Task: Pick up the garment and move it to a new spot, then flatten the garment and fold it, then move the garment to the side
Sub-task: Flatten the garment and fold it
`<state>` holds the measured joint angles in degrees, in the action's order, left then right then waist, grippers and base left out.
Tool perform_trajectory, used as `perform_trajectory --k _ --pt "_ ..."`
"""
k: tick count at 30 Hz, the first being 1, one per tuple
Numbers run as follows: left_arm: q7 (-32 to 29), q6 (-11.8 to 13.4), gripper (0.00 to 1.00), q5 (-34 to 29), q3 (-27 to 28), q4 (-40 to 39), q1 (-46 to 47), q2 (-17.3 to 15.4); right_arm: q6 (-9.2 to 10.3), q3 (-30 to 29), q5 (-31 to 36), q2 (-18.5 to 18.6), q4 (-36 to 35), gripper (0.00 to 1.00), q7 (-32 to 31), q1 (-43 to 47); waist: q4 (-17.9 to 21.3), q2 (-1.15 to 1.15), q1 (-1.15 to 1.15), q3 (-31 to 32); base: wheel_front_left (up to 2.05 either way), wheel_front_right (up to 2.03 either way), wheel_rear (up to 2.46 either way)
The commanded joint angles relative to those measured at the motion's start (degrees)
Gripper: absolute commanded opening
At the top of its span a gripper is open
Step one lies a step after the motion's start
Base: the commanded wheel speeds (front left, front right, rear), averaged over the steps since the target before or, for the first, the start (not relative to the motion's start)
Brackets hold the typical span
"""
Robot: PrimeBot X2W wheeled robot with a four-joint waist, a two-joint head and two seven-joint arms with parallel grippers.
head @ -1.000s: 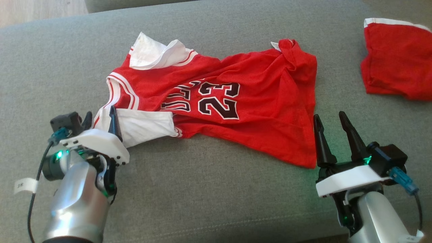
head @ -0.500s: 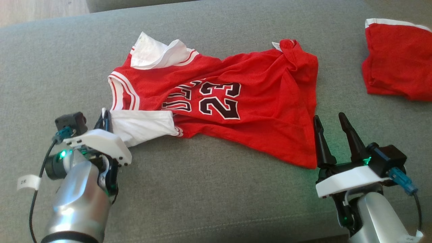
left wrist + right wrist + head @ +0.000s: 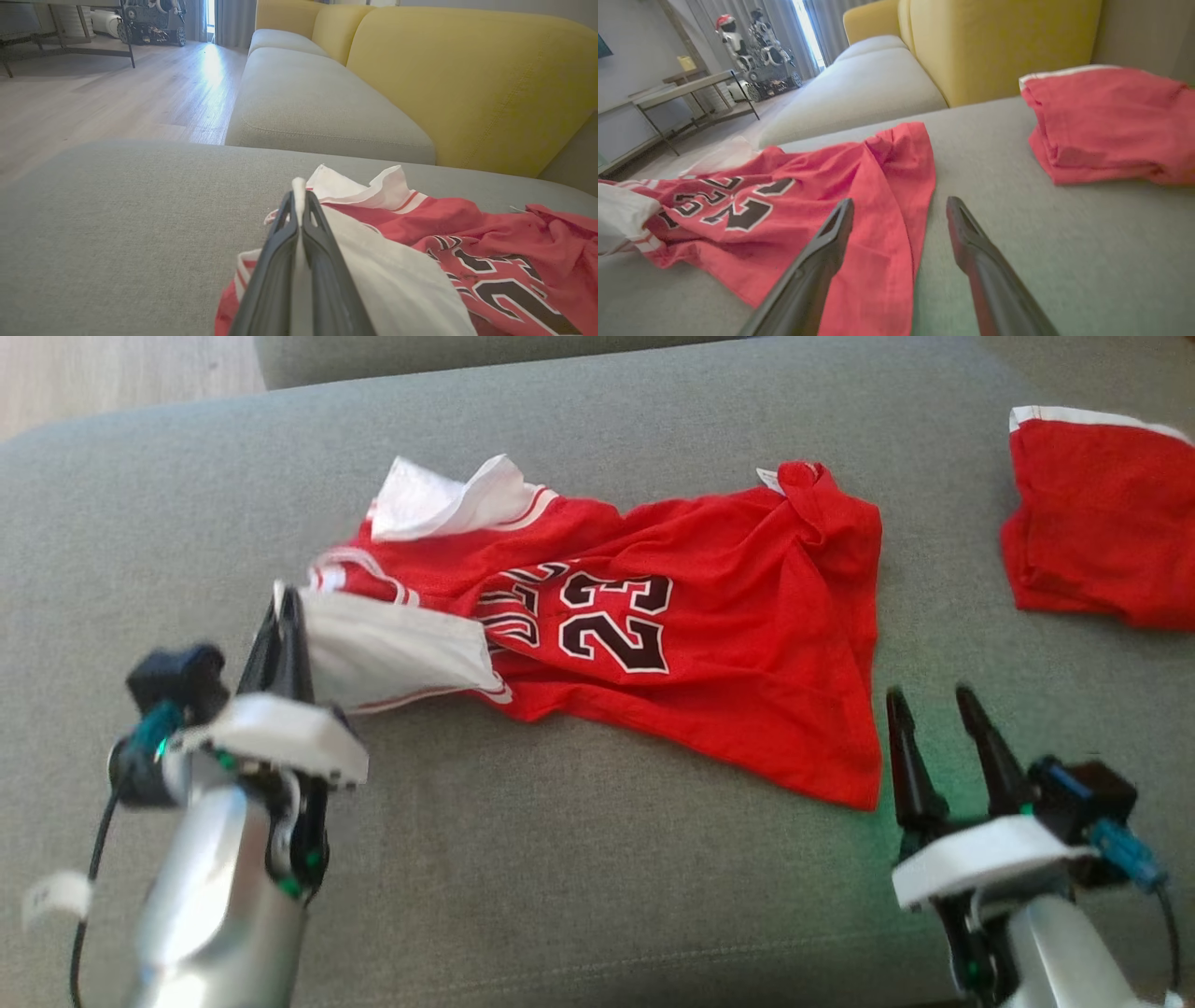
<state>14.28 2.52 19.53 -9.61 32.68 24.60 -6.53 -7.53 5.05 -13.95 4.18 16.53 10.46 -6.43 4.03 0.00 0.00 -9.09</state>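
Right, our left claw is clenched on the white sleeve of the red 23 jersey, crumpled on the sofa cushion; our right claw hangs released beside it. Moving, flattening, folding remain, we reckon.

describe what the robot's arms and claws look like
Both match: silver forearms, white wrist plates, and long black tapered fingers on the left claw and right claw. Each has a black box with a teal plug, a dark cable and a white tag.
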Motion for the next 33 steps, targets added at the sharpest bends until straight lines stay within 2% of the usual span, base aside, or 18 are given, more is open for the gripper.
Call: perform_trajectory --k 1,4,9,24,25,26,33 --pt "0.71 0.16 0.00 -0.88 2.69 -4.48 -0.72 -1.83 0.04 0.75 -0.91 -0.26 -0.93 1.00 -0.96 1.26 -0.08 0.00 0.00 0.25 0.00 0.00 0.00" --pt "0.71 -0.06 0.00 -2.01 3.59 -11.18 -5.50 -1.61 0.04 0.02 -2.73 -0.60 0.09 1.00 -3.84 3.61 -0.22 0.00 0.00 0.31 0.00 0.00 0.00" --pt "0.71 -0.06 0.00 -2.71 4.40 -15.81 -9.30 -0.97 0.04 -0.21 -5.34 -0.99 1.58 1.00 -7.20 4.46 -0.45 0.00 0.00 0.21 0.00 0.00 0.00" --pt "0.72 -2.33 0.00 -4.17 3.09 -16.21 -10.81 0.68 0.04 3.24 -12.90 -1.29 6.40 1.00 -13.20 2.01 -2.53 0.00 0.00 0.38 0.00 0.00 0.00" --pt "0.72 -2.46 0.00 -4.25 3.05 -16.16 -10.80 0.75 0.04 3.53 -13.51 -1.29 6.70 0.47 -13.64 1.89 -2.68 0.00 0.00 0.39 0.00 0.00 0.00" --pt "0.72 -2.60 0.00 -4.32 3.04 -16.12 -10.82 0.80 0.04 3.71 -13.99 -1.29 6.87 0.00 -13.83 1.77 -2.79 0.00 0.00 0.39 0.00 0.00 0.00" --pt "0.72 -3.18 0.00 -5.21 3.61 -16.07 -10.94 0.89 0.04 1.65 -13.40 -1.06 6.48 0.00 -10.74 -0.15 -3.19 0.00 0.00 0.47 0.00 0.00 0.00"
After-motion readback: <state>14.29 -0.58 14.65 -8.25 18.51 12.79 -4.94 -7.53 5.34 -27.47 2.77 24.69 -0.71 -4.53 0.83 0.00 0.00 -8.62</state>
